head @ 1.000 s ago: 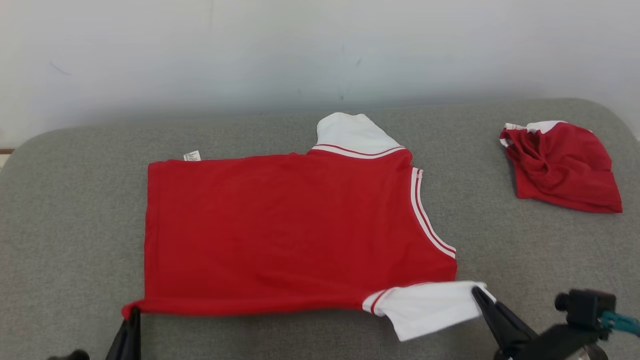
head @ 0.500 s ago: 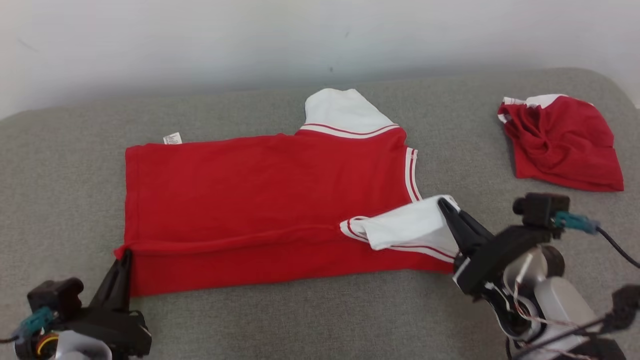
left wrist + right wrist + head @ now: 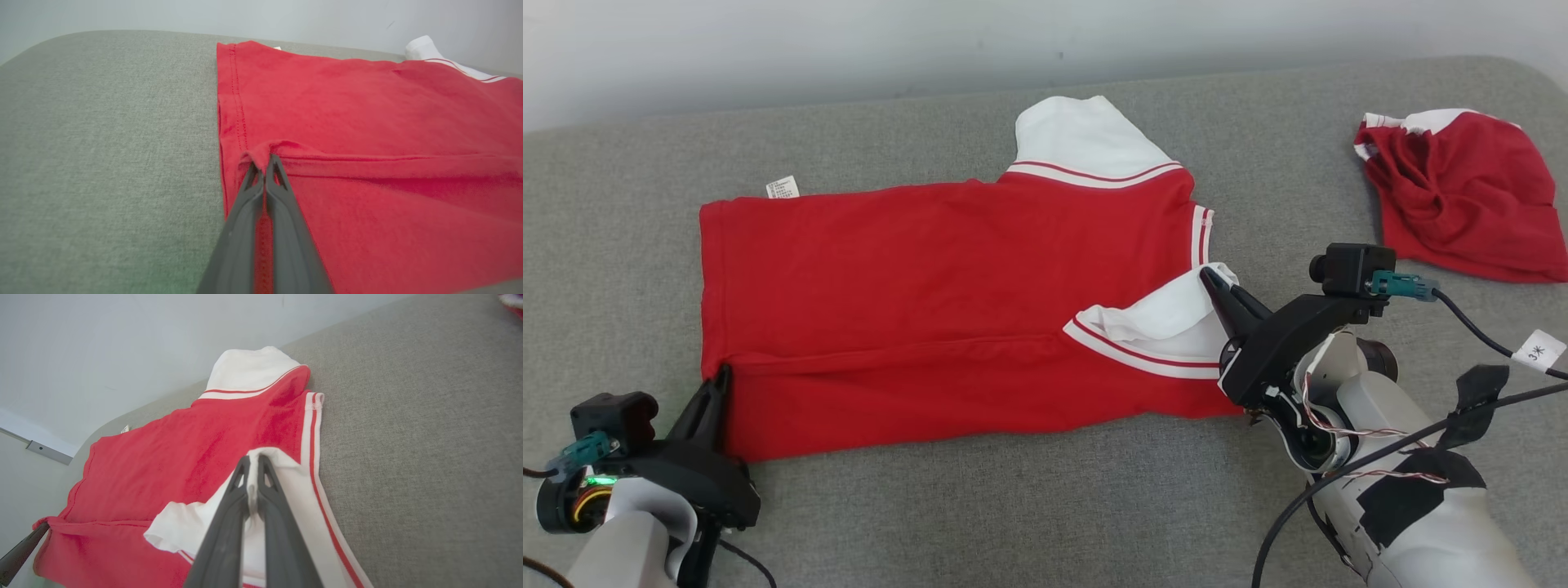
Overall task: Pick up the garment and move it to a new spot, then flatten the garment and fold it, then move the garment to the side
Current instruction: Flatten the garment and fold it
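Note:
The garment (image 3: 947, 278) is a red shirt with white sleeves, spread across the grey cushion, its near edge folded over onto the body. My left gripper (image 3: 719, 377) is shut on the red hem corner at the lower left; in the left wrist view the left gripper (image 3: 263, 160) pinches a small bunch of the garment (image 3: 367, 122). My right gripper (image 3: 1209, 278) is shut on the white near sleeve (image 3: 1168, 314), laid back over the red body. In the right wrist view the right gripper (image 3: 253, 459) grips the white sleeve (image 3: 282, 486). The far sleeve (image 3: 1078, 135) lies flat.
A second red and white garment (image 3: 1462, 196) lies crumpled at the far right of the grey cushion (image 3: 1013, 506). A pale wall (image 3: 849, 41) runs right behind the cushion. Cables and a tag (image 3: 1534, 351) trail from my right arm.
Both grippers have carried the garment's near edge farther away from me, folding the bottom strip and near sleeve over the red body. The head camera has tilted down, shifting the whole picture.

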### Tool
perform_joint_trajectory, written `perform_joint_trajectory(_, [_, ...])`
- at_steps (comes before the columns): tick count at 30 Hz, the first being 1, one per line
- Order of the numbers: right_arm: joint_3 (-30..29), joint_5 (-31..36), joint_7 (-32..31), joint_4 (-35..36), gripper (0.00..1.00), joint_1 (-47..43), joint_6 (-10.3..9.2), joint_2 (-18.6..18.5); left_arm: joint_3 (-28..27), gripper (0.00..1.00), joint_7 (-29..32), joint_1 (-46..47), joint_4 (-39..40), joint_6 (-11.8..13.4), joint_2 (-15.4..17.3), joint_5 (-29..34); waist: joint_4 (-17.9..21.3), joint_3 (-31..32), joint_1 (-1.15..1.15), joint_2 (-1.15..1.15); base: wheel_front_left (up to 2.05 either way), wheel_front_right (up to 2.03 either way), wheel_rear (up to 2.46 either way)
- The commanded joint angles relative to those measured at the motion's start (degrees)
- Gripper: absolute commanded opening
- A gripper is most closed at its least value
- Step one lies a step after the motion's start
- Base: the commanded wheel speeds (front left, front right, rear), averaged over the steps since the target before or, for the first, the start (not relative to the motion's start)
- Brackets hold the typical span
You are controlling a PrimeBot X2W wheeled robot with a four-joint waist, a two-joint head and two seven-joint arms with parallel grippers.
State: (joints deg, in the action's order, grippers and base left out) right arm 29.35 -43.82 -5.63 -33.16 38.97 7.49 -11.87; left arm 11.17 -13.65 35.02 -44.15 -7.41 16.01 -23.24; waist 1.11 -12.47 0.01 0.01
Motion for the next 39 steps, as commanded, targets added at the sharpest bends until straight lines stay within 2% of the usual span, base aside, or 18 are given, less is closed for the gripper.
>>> perform_joint_trajectory(1, [1.29,-0.88,1.13,-1.72,0.00,1.27,0.00,0.01,0.61,0.00,-0.61,0.98,-1.47,0.05,0.27,-0.89,-0.07,-0.55,-0.01,-0.01,0.00,0.00,0.00])
perform_joint_trajectory(4, [2.48,-1.63,2.44,-3.13,0.00,2.23,0.00,-0.17,1.17,0.00,-0.84,1.64,-2.53,0.04,0.14,-1.15,-0.17,-0.62,-0.01,-0.01,0.00,0.00,0.00])
perform_joint_trajectory(5, [3.06,-1.85,3.21,-3.79,0.24,2.56,0.00,-0.38,1.37,0.00,-1.03,1.82,-2.98,0.02,0.06,-1.19,-0.23,-0.55,-0.01,-0.01,0.00,0.00,0.00])
perform_joint_trajectory(6, [3.58,-2.09,4.13,-4.28,0.83,2.76,0.00,-0.60,1.48,0.73,-1.14,1.99,-3.26,0.01,0.03,-1.01,-0.31,-0.42,-0.01,-0.01,0.00,0.00,0.00])
perform_joint_trajectory(7, [4.17,-2.44,4.87,-4.89,1.00,2.70,0.00,-0.75,1.60,1.00,-1.21,1.99,-3.57,0.02,-0.08,-1.08,-0.37,-0.15,-0.01,-0.01,0.00,0.00,0.00])
perform_joint_trajectory(11, [6.07,-4.12,7.74,-6.20,1.00,2.11,0.00,-1.54,1.63,1.00,-1.50,0.28,-3.03,0.00,-0.31,-1.50,-0.61,1.23,-0.01,-0.01,0.00,0.00,0.00])
perform_joint_trajectory(15, [7.87,-4.47,11.36,-6.36,1.00,0.90,0.00,-3.26,-0.69,1.00,-1.54,-2.86,1.39,0.11,-0.55,-0.86,-1.06,2.79,-0.01,-0.01,0.00,0.00,0.00])
perform_joint_trajectory(23, [10.25,-3.09,16.85,-3.55,1.00,-4.26,0.00,-6.82,-5.34,1.00,-1.44,-12.27,11.19,0.81,-3.13,1.33,-2.50,5.60,-0.01,-0.01,0.00,0.00,0.00])
perform_joint_trajectory(29, [9.20,-2.92,17.02,0.06,1.00,-8.76,0.00,-8.76,-7.13,1.00,-1.45,-16.56,14.00,0.67,-4.46,2.67,-2.65,5.79,-0.01,-0.01,0.00,0.00,0.00])
perform_joint_trajectory(39, [6.70,-0.08,14.10,3.03,1.00,-13.35,0.00,-8.10,-9.76,1.00,-1.45,-15.87,11.55,0.47,-4.77,3.73,-1.18,3.66,-0.01,-0.01,0.00,0.00,0.00])
